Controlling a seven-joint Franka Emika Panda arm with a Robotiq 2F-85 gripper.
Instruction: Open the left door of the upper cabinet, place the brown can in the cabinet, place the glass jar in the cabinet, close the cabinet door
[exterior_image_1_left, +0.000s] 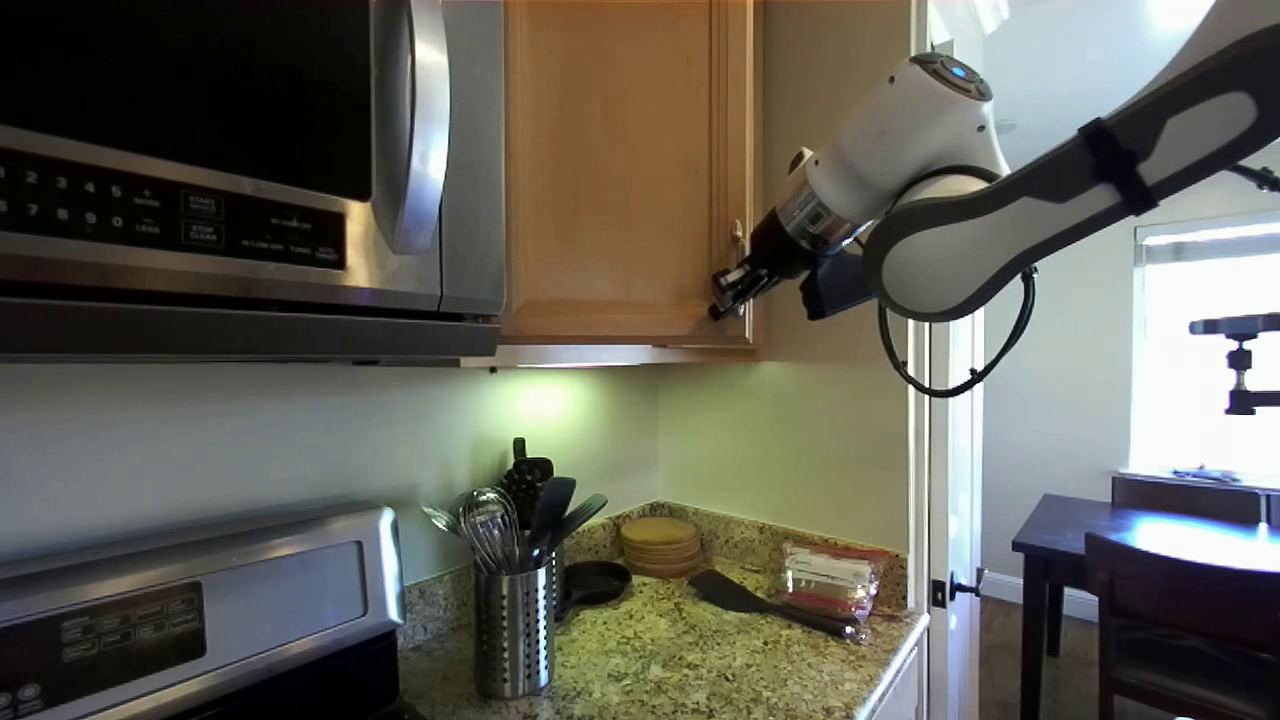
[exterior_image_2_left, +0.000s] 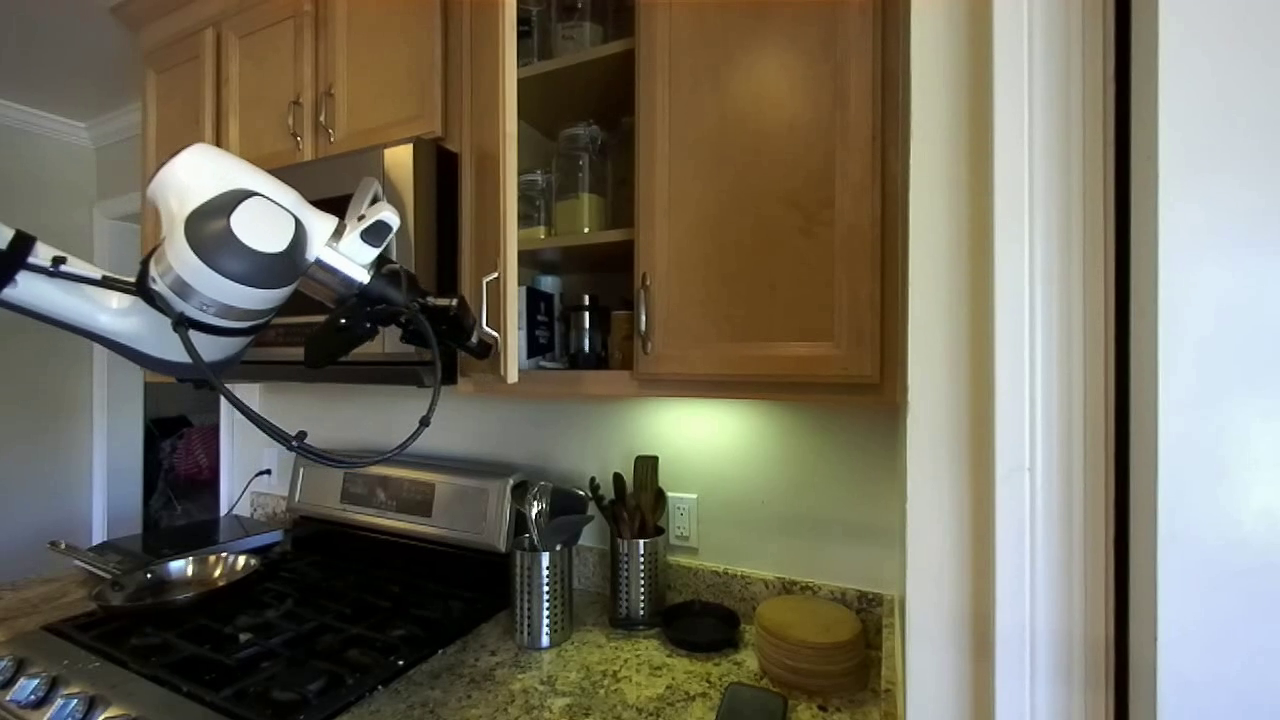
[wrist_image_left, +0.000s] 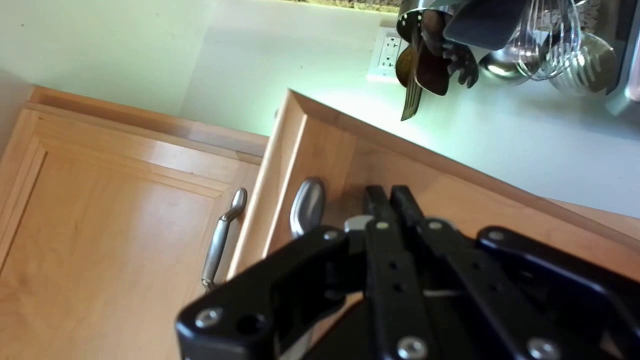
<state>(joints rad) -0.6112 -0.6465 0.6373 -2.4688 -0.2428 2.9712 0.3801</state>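
Wrist view: gripper (wrist_image_left: 389, 194) by handle (wrist_image_left: 307, 206) of open L door (wrist_image_left: 480, 200).
Jaws pressed together, close to door's outer face; can't tell if touching. In both exterior views gripper sits low, nr door's free edge. In an exterior view L door stands out from upper cab (exterior_image_2_left: 760, 390), seen nearly edge-on; jars (exterior_image_2_left: 580, 175) w/ yellowish contents on shelf (exterior_image_2_left: 560, 242) inside; R door (exterior_image_2_left: 770, 200) closed.

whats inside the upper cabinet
Clear jars on shelves; below, a dark box, a black-and-silver container and a partly hidden brown item. The closed right door hides what's behind.
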